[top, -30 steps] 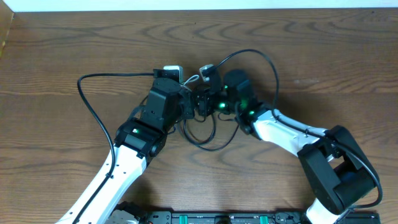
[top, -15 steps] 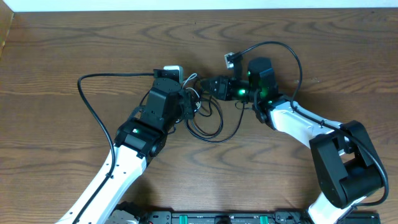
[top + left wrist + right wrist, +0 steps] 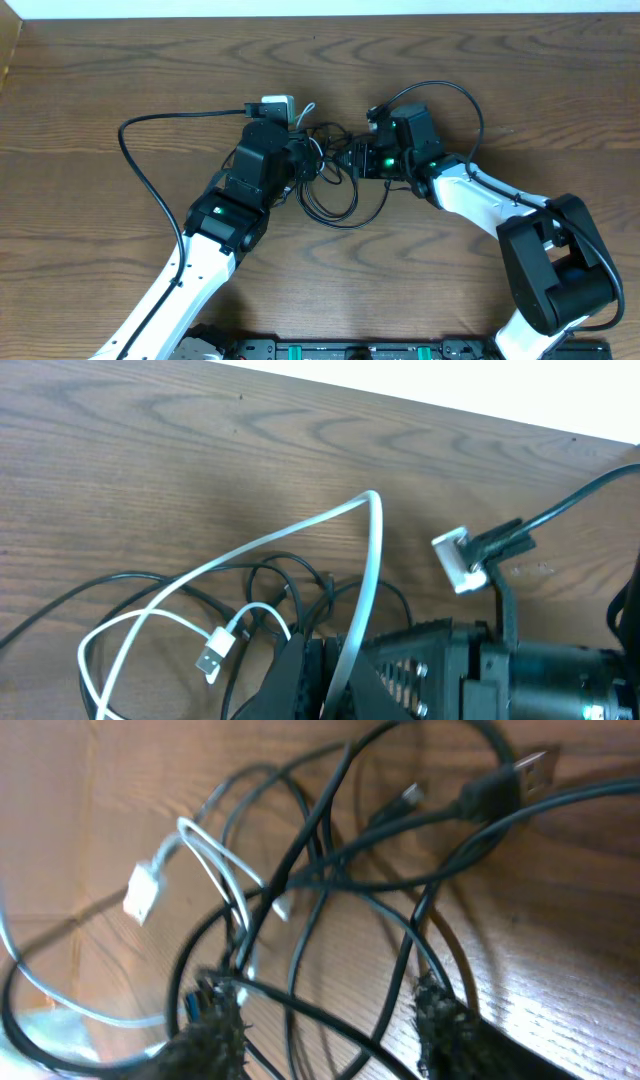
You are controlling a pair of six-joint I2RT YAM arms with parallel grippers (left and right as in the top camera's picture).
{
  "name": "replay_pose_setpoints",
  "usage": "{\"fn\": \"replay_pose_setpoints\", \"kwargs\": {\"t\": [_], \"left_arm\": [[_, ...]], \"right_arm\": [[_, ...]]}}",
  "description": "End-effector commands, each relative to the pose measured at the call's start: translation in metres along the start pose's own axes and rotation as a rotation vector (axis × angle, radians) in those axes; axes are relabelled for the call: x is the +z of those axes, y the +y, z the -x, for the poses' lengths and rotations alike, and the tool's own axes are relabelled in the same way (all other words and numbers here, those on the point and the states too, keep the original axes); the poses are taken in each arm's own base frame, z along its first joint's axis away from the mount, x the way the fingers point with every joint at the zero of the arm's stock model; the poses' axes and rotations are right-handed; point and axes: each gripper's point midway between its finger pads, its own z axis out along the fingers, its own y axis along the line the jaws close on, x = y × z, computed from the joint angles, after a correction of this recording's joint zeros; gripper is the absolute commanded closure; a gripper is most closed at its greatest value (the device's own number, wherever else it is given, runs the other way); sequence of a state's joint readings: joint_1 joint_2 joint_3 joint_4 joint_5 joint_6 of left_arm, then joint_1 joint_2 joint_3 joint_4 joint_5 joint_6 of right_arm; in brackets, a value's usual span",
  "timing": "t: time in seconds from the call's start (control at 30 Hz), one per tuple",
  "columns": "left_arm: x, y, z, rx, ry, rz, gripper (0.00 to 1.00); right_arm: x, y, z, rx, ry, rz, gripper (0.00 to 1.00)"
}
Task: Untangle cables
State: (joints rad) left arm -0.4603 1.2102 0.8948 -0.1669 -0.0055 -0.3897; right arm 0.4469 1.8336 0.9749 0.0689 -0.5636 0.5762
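Cables [image 3: 330, 185] lay in one tangle at mid table [image 3: 100, 80], betw. the two grippers, which nearly met over it. L gripper [image 3: 335, 652] was pinched tight on the white cord [image 3: 372, 550]. The cord ran up from betw. the fingertips, peaked in a sharp bend, then dropped in a loop to a white plug [image 3: 210, 658] w/ metal tip resting on the wood. Black cords [image 3: 270, 575] looped on the table just ahead of that gripper, under the white cord. R gripper [image 3: 330, 1030] stood partly spread, fingers [image 3: 215, 1040] well apart w/ several black cords crossing the gap; none looked clamped. Beyond them a black USB plug [image 3: 500, 785] w/ bare metal end lay on the wood, a smaller plug [image 3: 410, 795] near it. Overhead, a black loop sagged toward the robot base. Any print on plugs was too small to read.
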Motion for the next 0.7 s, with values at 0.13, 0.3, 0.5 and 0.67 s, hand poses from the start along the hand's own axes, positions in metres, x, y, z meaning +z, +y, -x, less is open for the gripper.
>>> {"fn": "replay_pose_setpoints", "kwargs": {"t": [0.13,0.3,0.5,0.67], "left_arm": [[-0.002,-0.002,0.006,-0.039,-0.025,-0.009,0.93],[-0.003,-0.004,0.011,-0.055,-0.045,-0.019,0.92],[-0.003,-0.013,0.010,-0.064,-0.032,-0.071,0.92],[-0.008,-0.042,-0.003,-0.014,0.046,-0.243,0.92]], "right_arm": [[0.016,0.001,-0.021,-0.229,0.024,-0.122,0.40],[0.030,0.017,-0.041,-0.385,0.046,-0.161,0.39],[0.026,-0.006,-0.031,-0.431,-0.018,-0.351,0.93],[0.000,-0.046,0.007,-0.364,-0.164,-0.576,0.99]]}}
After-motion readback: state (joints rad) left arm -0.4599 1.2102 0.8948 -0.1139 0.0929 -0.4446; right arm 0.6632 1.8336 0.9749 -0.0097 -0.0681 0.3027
